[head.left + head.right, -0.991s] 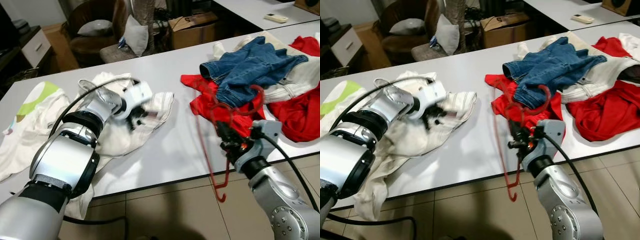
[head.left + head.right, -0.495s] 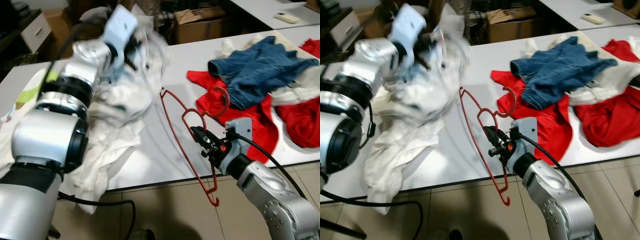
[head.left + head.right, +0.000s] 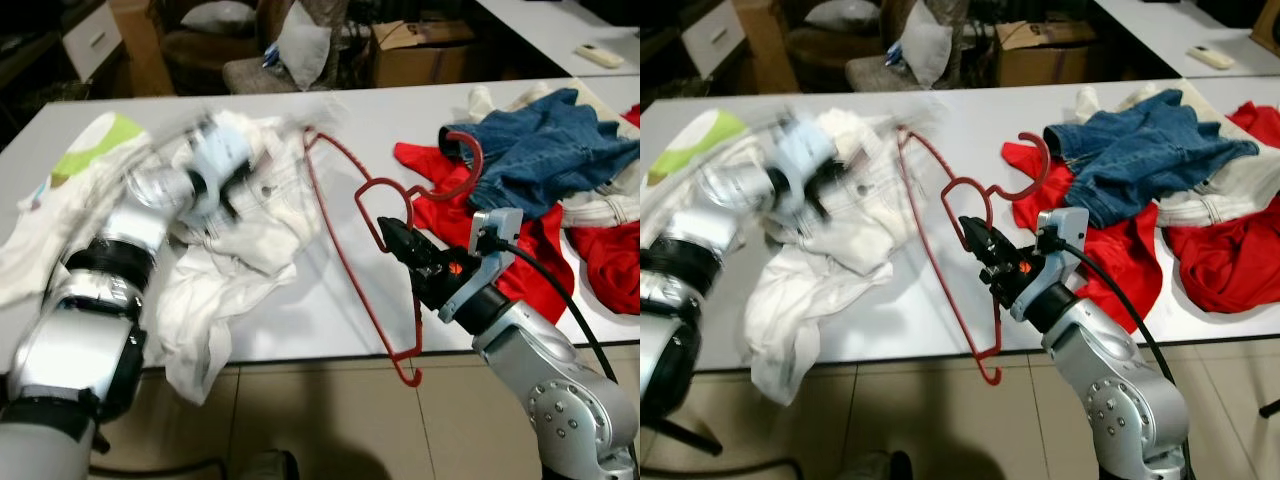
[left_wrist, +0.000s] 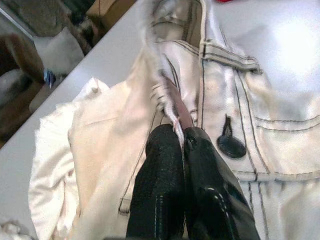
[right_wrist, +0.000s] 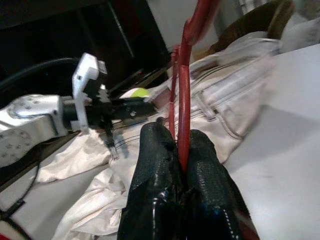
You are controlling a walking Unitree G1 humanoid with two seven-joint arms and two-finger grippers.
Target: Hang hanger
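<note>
The right tool (image 3: 388, 231) is clenched on the red hanger (image 3: 345, 215), held tilted above the bench (image 3: 340, 310). The left tool (image 4: 182, 136) pinches the cream garment (image 3: 250, 215). No writing is legible.

Left end effector (image 3: 228, 186) motion-blurred in head views; its fingertips buried in the cream garment (image 4: 225, 130) fold. Red hanger (image 3: 350, 215) top cut off beyond right end effector (image 5: 181, 145) in wrist view. Red clothing (image 3: 610, 260) runs off frame.
</note>
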